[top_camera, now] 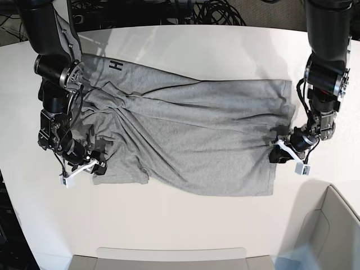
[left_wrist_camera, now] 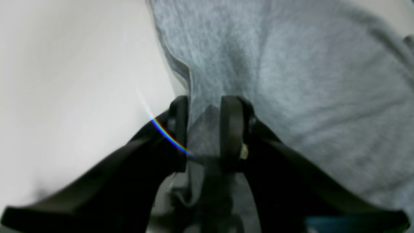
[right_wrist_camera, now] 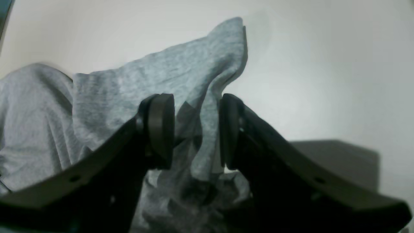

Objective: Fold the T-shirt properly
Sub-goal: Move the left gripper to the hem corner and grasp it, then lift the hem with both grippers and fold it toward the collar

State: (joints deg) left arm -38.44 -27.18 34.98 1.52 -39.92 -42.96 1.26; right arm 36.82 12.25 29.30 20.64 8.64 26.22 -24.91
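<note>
The heather-grey T-shirt (top_camera: 197, 129) lies spread and wrinkled on the white table (top_camera: 225, 45). Black lettering (top_camera: 115, 64) shows near its far left corner. My left gripper (top_camera: 279, 151), on the right of the base view, is shut on the shirt's right edge. Creases run toward it. In the left wrist view the cloth (left_wrist_camera: 307, 81) is bunched between the gripper's (left_wrist_camera: 205, 100) fingers. My right gripper (top_camera: 97, 163), on the left of the base view, is part open around a bunched fold at the shirt's front left. In the right wrist view the cloth (right_wrist_camera: 161, 71) rises ahead of the gripper (right_wrist_camera: 195, 97).
A grey bin (top_camera: 337, 225) stands at the front right corner. A pale tray edge (top_camera: 169, 259) lies along the front. Black cables (top_camera: 214, 11) lie beyond the table's far edge.
</note>
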